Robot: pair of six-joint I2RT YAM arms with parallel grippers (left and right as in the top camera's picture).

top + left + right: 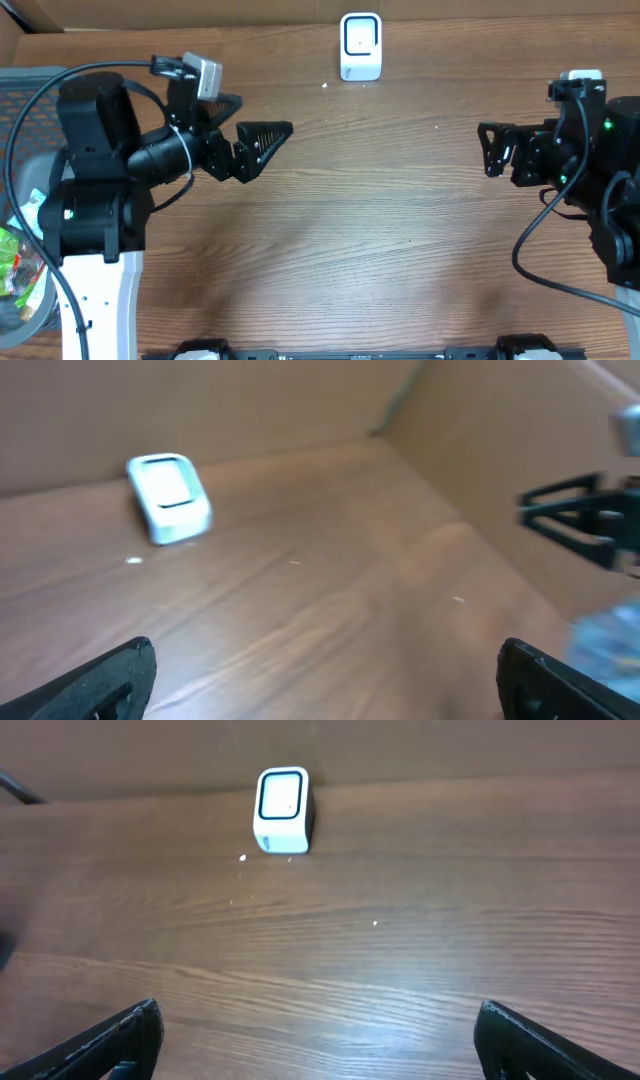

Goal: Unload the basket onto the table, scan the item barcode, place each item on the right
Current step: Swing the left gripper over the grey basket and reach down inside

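A small white barcode scanner (360, 45) stands upright at the table's far edge, its dark-framed window facing the arms; it also shows in both wrist views, as the scanner (168, 497) and the scanner (283, 810). My left gripper (266, 114) hovers open over the left part of the table, pointing right, with nothing between its fingers (120, 675). My right gripper (484, 150) hangs open at the right, pointing left, also empty. Colourful packaged items (15, 262) lie in a basket at the far left. No barcode is visible.
A dark mesh basket (25, 85) sits at the left edge beside the left arm's base. Cardboard walls (200, 12) close off the back of the wooden table (380, 230). The right gripper (580, 520) shows across the table in the left wrist view.
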